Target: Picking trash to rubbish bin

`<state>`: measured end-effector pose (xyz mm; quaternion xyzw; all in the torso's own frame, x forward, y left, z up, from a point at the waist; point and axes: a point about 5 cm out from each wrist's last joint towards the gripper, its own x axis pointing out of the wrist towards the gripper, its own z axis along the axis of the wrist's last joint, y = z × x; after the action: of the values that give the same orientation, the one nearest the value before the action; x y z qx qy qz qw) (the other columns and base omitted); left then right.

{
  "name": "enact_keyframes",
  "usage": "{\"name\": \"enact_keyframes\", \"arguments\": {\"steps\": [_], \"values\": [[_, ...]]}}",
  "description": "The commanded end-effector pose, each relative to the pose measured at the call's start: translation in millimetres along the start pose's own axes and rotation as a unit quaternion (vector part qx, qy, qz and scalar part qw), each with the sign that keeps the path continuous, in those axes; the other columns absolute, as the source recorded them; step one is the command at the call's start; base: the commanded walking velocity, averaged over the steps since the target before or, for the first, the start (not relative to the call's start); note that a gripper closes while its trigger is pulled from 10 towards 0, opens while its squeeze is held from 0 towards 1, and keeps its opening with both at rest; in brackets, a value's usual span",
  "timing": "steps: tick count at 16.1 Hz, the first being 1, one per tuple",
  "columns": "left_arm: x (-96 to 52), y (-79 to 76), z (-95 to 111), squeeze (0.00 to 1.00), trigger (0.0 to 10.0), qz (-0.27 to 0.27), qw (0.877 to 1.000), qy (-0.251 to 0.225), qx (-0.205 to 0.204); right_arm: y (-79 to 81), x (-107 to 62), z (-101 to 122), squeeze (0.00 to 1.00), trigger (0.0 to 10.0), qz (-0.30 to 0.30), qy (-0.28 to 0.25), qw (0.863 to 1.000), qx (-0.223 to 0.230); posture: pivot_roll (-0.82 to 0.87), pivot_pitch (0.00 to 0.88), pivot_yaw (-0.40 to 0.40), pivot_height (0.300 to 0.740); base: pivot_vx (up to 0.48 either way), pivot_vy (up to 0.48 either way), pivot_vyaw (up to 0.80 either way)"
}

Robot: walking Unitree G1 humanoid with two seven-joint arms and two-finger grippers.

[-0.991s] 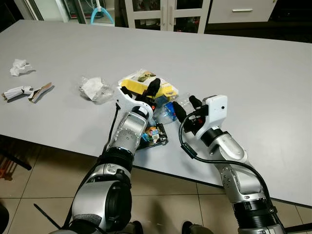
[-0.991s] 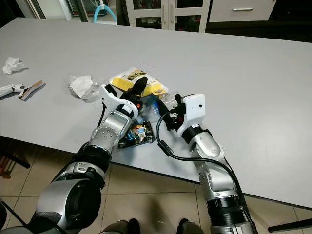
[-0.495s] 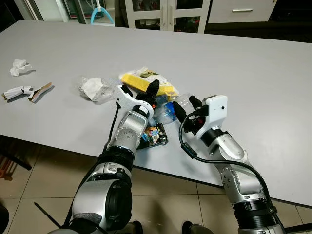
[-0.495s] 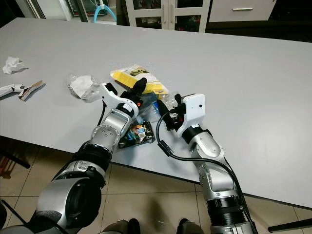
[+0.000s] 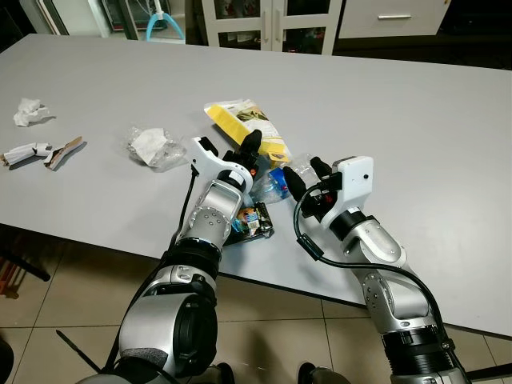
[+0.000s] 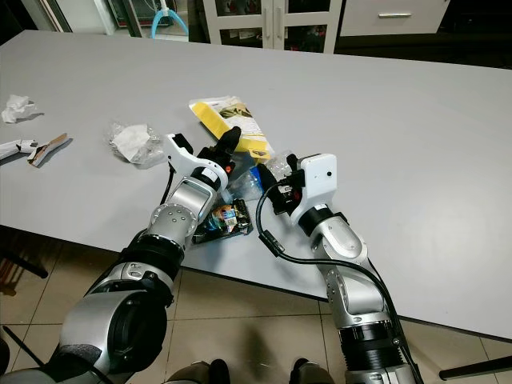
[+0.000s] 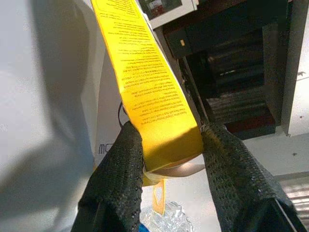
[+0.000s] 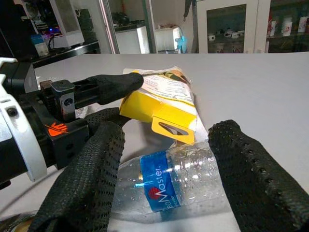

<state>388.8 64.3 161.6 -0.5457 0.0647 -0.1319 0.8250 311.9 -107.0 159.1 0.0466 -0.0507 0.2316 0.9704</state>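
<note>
The left tool (image 5: 244,152) is clamped on the near end of the yellow packet (image 5: 244,126); in the left wrist view both fingers (image 7: 120,179) press the packet's sides. The packet tilts away over the grey table (image 5: 416,120), and whether its far end touches the surface cannot be determined.

The right tool (image 5: 302,174) has its fingers spread to either side of a crushed clear bottle (image 8: 176,181) with a blue label, which lies on the table just beside the packet. Contact between these fingers (image 8: 87,179) and the bottle cannot be confirmed. In the head views the bottle (image 5: 276,181) is only partly hidden by the right fingers.

A dark printed wrapper (image 5: 250,221) lies near the front table edge, partly covered by the left forearm; its print is not legible. A clear bag holding white paper (image 5: 152,146) lies to the left of the left tool. Further left, near the table's left edge, lie a crumpled white tissue (image 5: 29,111) and a torn white and brown scrap (image 5: 42,151).

The table surface to the right of and beyond the tools is open. The floor (image 5: 72,312) below the front edge is tiled.
</note>
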Motion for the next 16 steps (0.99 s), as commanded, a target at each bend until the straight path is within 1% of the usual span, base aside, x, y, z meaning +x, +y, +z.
{"name": "enact_keyframes", "arguments": {"steps": [1, 3, 5, 6, 7, 8, 9, 10, 11, 12, 13, 14, 15, 16], "values": [[4.2, -22.9, -45.7, 0.00, 0.0, -0.018, 0.998, 0.047, -0.039, -0.3, -3.4, 1.1, 0.00, 10.0, -0.005, 0.000, 1.000, -0.003, -0.17, 0.152, 0.089, 0.740, 0.000, 0.000, 0.00], [3.6, -22.1, -45.6, 0.00, 0.0, -0.019, 0.998, 0.045, -0.041, -0.7, -3.7, 0.7, 0.00, 10.0, -0.007, 0.001, 1.000, -0.002, -0.17, 0.153, 0.089, 0.740, 0.000, 0.000, 0.00], [3.1, -21.1, -44.5, 0.00, 0.0, -0.020, 0.998, 0.044, -0.027, -0.6, -3.4, 0.5, 0.00, 10.0, -0.007, 0.001, 1.000, -0.002, -0.17, 0.153, 0.089, 0.740, 0.000, 0.000, 0.00], [2.6, -20.2, -40.8, 0.00, 0.0, -0.025, 0.999, 0.038, 0.011, -0.6, -3.0, 0.2, 0.00, 10.0, -0.009, 0.001, 1.000, -0.002, -0.17, 0.152, 0.091, 0.740, 0.000, 0.000, 0.00], [2.3, -19.0, -36.0, 0.00, 9.0, -0.023, 0.998, 0.029, 0.049, -0.8, -2.8, 0.1, 0.00, 10.0, -0.011, 0.001, 1.000, -0.001, -0.16, 0.152, 0.092, 0.740, 0.000, 0.000, 0.00], [1.7, -17.6, -30.4, 0.00, 10.0, -0.021, 0.997, 0.019, 0.071, -1.5, -2.6, -0.1, 0.00, 10.0, -0.015, 0.001, 1.000, -0.001, -0.16, 0.150, 0.093, 0.740, 0.000, 0.000, 0.00], [-1.3, -14.7, -9.0, 0.00, 10.0, -0.019, 0.988, -0.023, 0.151, -3.9, -1.8, 0.3, 0.00, 10.0, -0.025, -0.002, 1.000, -0.002, -0.16, 0.151, 0.094, 0.740, 0.000, 0.000, 0.00], [-3.4, -15.1, 3.4, 0.00, 10.0, -0.021, 0.980, -0.049, 0.194, -5.6, -1.2, 1.2, 0.00, 10.0, -0.033, -0.005, 0.999, -0.002, -0.15, 0.149, 0.096, 0.740, 0.000, 0.000, 0.00], [-4.5, -16.7, 12.1, 0.00, 10.0, -0.023, 0.965, -0.073, 0.251, -7.9, -0.2, 2.3, 0.00, 10.0, -0.044, -0.008, 0.999, -0.003, -0.15, 0.146, 0.096, 0.740, 0.000, 0.000, 0.00], [-4.7, -17.4, 14.3, 0.00, 10.0, -0.024, 0.959, -0.081, 0.270, -8.7, 0.2, 2.7, 0.00, 10.0, -0.047, -0.009, 0.999, -0.003, -0.15, 0.146, 0.096, 0.740, 0.000, 0.000, 0.00], [-8.9, -25.4, 32.7, 0.00, 10.0, -0.032, 0.929, -0.123, 0.347, -10.7, 1.6, 5.0, 0.00, 10.0, -0.055, -0.015, 0.998, -0.003, -0.14, 0.142, 0.097, 0.740, 0.000, 0.000, 0.00], [-13.9, -34.2, 45.9, 0.00, 10.0, -0.041, 0.893, -0.159, 0.418, -12.5, 2.7, 7.4, 0.00, 10.0, -0.064, -0.021, 0.998, -0.002, -0.14, 0.140, 0.098, 0.740, 0.000, 0.000, 0.00], [-16.1, -38.5, 48.7, 0.00, 10.0, -0.049, 0.869, -0.170, 0.462, -13.7, 3.2, 9.4, 0.00, 10.0, -0.071, -0.027, 0.997, -0.001, -0.14, 0.137, 0.098, 0.740, 0.000, 0.000, 0.00], [-20.8, -42.7, 50.5, 0.00, 10.0, -0.060, 0.846, -0.182, 0.497, -18.0, 4.1, 15.2, 0.00, 10.0, -0.093, -0.043, 0.995, 0.002, -0.13, 0.133, 0.099, 0.740, 0.000, 0.000, 0.00]]}}
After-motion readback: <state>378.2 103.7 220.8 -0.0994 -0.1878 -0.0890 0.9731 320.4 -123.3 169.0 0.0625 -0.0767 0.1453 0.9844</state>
